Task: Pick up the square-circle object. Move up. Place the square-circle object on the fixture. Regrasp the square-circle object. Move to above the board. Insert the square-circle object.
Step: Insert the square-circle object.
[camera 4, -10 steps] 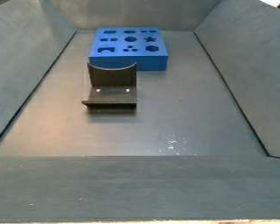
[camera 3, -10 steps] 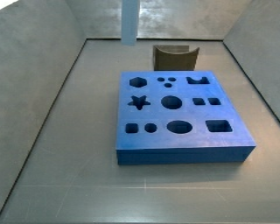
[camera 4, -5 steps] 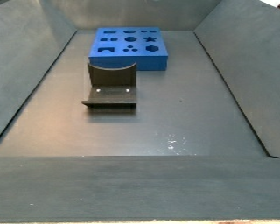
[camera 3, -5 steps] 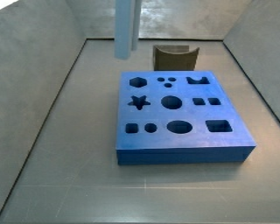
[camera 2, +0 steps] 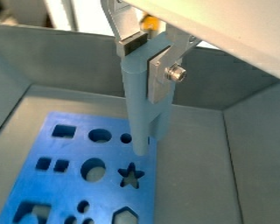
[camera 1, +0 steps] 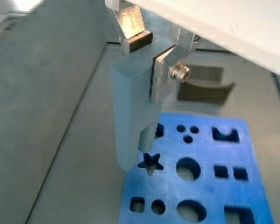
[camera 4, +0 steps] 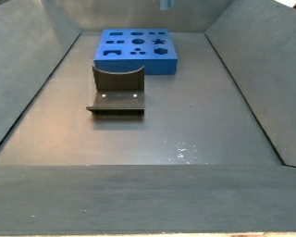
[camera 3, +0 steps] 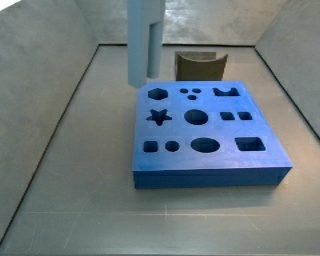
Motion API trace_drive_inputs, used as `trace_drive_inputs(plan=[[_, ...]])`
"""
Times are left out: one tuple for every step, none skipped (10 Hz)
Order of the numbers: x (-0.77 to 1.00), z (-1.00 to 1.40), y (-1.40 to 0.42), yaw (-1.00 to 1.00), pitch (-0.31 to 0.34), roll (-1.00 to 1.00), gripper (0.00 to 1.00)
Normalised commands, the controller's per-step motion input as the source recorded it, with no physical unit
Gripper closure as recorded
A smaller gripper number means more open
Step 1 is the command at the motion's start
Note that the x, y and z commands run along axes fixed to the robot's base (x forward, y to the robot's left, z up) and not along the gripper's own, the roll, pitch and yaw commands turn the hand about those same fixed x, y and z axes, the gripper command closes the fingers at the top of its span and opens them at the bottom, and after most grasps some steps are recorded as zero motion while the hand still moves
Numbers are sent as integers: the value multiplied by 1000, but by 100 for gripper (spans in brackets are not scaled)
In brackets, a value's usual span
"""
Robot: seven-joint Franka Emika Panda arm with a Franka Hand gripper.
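Jaws (camera 1: 150, 51) clamping square-circle object (camera 1: 130, 114) above board (camera 1: 201, 188), fixture (camera 4: 116, 89) apart

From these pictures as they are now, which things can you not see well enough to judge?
- The hand: only in the wrist views; in the side views the top edge cuts it off.
- The long pale blue-grey peg held in the hand: its upper end is cut off in a side view; its tip's height above the flat blue board with shaped holes is unclear.
- The dark brown notched fixture: out of frame in a wrist view.

Grey floor (camera 4: 151, 139), sloped grey walls (camera 3: 43, 90), soft light.
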Motion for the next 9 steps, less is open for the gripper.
trace_drive_inputs(plan=[[0, -320, -146, -960, -126, -74, 100], [0, -323, -146, -963, -129, -77, 100], [0, -329, -146, -969, -131, -69, 100], [0, -320, -146, -969, -129, -66, 100], [0, -309, -146, -966, -106, -77, 100], [0, -243, -183, -946, 0, -54, 100], [20, -69, -351, -871, 0, 0, 100], [91, -109, -357, -794, 0, 86, 100], [117, -149, -349, -789, 0, 129, 100]])
